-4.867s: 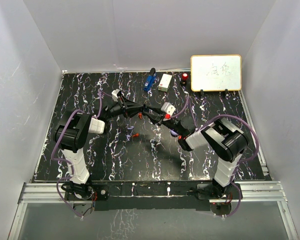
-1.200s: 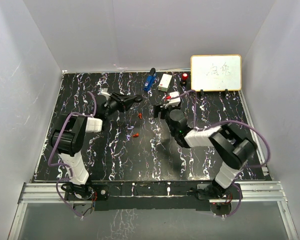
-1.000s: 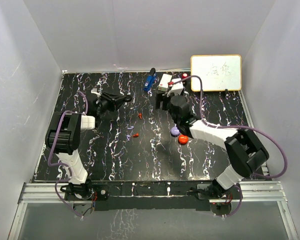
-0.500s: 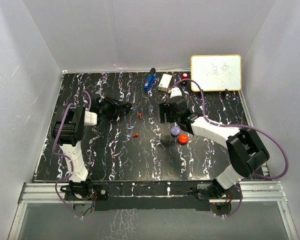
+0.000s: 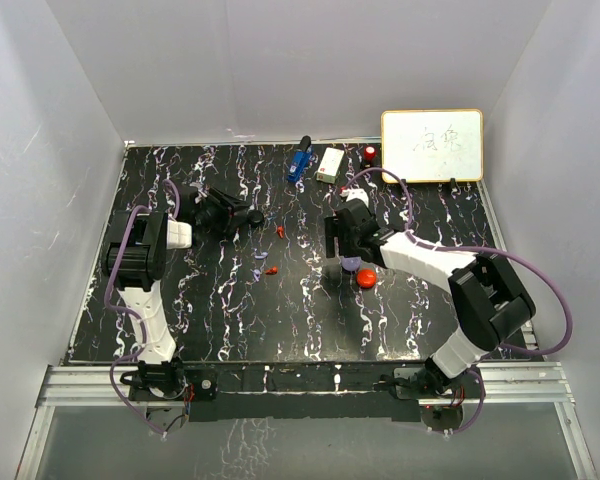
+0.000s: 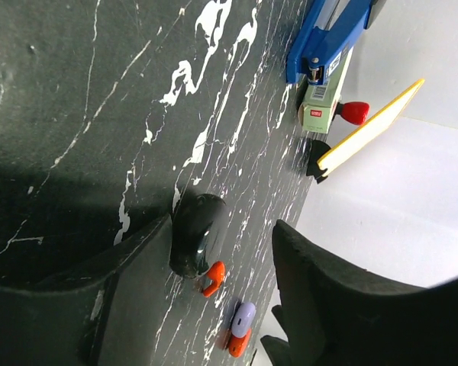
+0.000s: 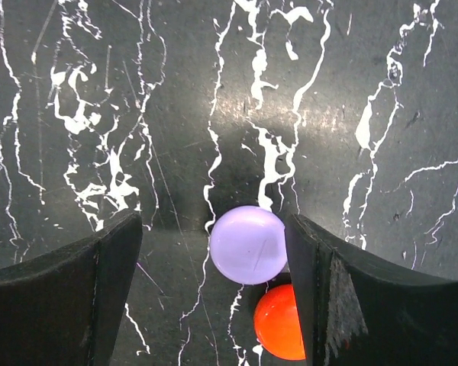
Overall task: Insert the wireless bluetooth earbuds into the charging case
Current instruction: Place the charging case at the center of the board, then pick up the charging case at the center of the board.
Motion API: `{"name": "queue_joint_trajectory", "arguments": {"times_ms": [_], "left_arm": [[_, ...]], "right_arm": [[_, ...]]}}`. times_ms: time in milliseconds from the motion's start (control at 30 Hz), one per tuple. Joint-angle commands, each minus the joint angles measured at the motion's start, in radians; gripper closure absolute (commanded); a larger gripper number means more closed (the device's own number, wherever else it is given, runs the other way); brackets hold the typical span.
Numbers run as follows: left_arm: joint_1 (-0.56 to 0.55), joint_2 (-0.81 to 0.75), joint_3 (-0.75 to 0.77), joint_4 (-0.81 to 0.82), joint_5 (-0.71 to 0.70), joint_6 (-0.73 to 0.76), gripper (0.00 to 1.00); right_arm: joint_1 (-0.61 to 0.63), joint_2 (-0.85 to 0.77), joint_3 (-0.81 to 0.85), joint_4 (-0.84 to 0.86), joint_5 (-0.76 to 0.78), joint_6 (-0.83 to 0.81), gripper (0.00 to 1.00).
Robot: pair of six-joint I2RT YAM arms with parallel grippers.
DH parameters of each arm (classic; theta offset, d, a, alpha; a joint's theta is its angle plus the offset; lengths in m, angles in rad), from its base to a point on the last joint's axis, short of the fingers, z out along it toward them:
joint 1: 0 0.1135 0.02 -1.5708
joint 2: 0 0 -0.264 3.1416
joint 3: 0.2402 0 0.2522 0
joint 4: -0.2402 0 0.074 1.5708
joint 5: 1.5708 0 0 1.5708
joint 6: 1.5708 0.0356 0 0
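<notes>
Left gripper [image 6: 225,229]: jaws apart, gripping nothing; it sits low over the table [image 5: 220,320] at the far left, pointing toward the middle.
Black case [image 6: 195,232]: round and dark, flat on the table; it lies against the inner side of one left finger [image 6: 130,274], with open space to the other finger.
Right gripper [image 7: 212,219]: jaws spread, one on either side of the purple case, not closed on it.
Purple case [image 7: 248,244]: round, lid shut, on the table between the right fingers; bare table shows on one side, while on the other I cannot tell whether it touches the finger.
Red case [image 7: 278,322]: touching the purple case on its near side; partly hidden under one right finger.
Far red earbud [image 5: 280,231]: loose on the table between the two grippers; in the left wrist view it lies just beyond the black case.
Near red earbud [image 5: 271,270]: loose on the table, nearer the arm bases; apart from every case.
Back edge: blue gadget [image 5: 300,160], white box [image 5: 330,165] and whiteboard [image 5: 432,145] in a row by the wall.
</notes>
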Motion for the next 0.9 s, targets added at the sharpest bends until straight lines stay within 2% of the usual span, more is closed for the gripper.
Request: {"name": "queue_joint_trajectory", "arguments": {"times_ms": [0, 167, 500, 667, 867], "left_arm": [[0.018, -0.036, 0.019, -0.043, 0.028, 0.026, 0.46], [0.041, -0.127, -0.015, -0.085, -0.013, 0.064, 0.40], [0.046, -0.409, -0.087, -0.206, -0.065, 0.166, 0.36], [0.022, -0.502, -0.119, -0.246, -0.045, 0.201, 0.36], [-0.031, -0.527, -0.151, -0.265, -0.043, 0.228, 0.36]], "right_arm": [[-0.012, 0.003, 0.006, -0.023, 0.045, 0.036, 0.26], [-0.020, -0.008, -0.019, -0.033, 0.043, 0.047, 0.25], [-0.020, 0.000, -0.066, -0.045, 0.009, 0.069, 0.24], [-0.021, 0.029, -0.072, -0.031, -0.015, 0.071, 0.29], [-0.018, 0.047, -0.076, -0.007, -0.037, 0.080, 0.36]]}}
